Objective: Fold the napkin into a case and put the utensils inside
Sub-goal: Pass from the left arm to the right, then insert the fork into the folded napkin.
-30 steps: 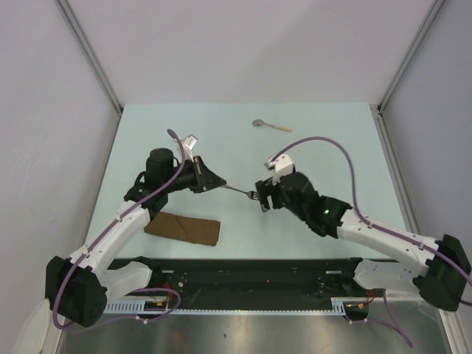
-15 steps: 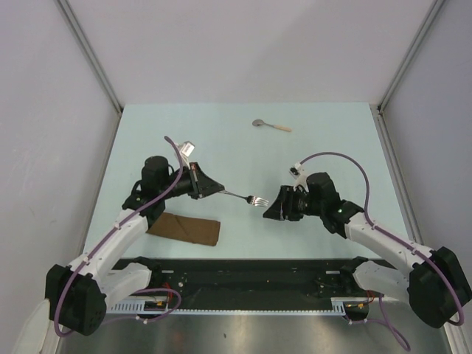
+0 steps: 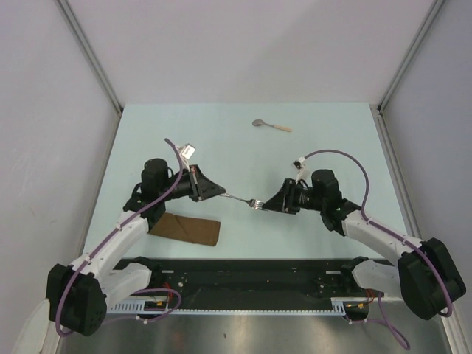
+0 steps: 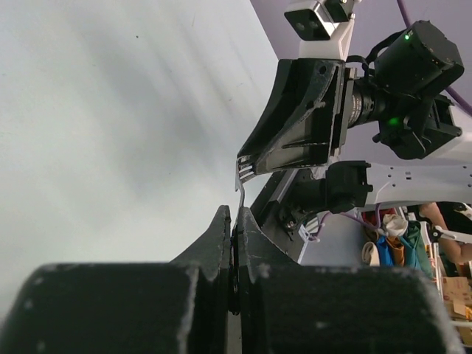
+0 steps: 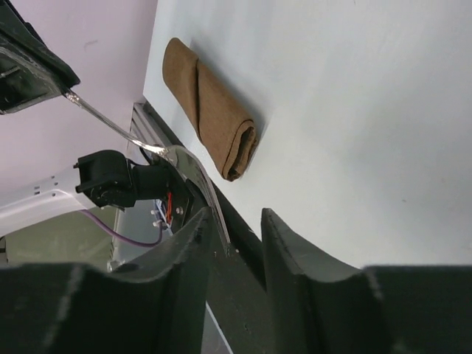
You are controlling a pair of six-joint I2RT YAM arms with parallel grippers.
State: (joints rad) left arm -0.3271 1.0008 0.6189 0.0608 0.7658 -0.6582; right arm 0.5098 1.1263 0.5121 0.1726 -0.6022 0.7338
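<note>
Two grippers tip to tip at frame centre: left gripper (image 3: 219,191) clenched on the handle of a fork (image 3: 240,198), right gripper (image 3: 268,205) with fingers parted at the tines, contact hard to judge. Lower left, folded brown case (image 3: 186,228) flat on the table (image 3: 332,140), one corner behind the left arm. Upper centre, small spoon (image 3: 271,125).

A pale green table (image 3: 324,147) carries a folded brown cloth case (image 3: 184,228) at front left and a spoon (image 3: 271,126) far back.

Pale green table (image 3: 332,147); grey walls (image 3: 243,51); black rail (image 3: 251,269) along near edge.
</note>
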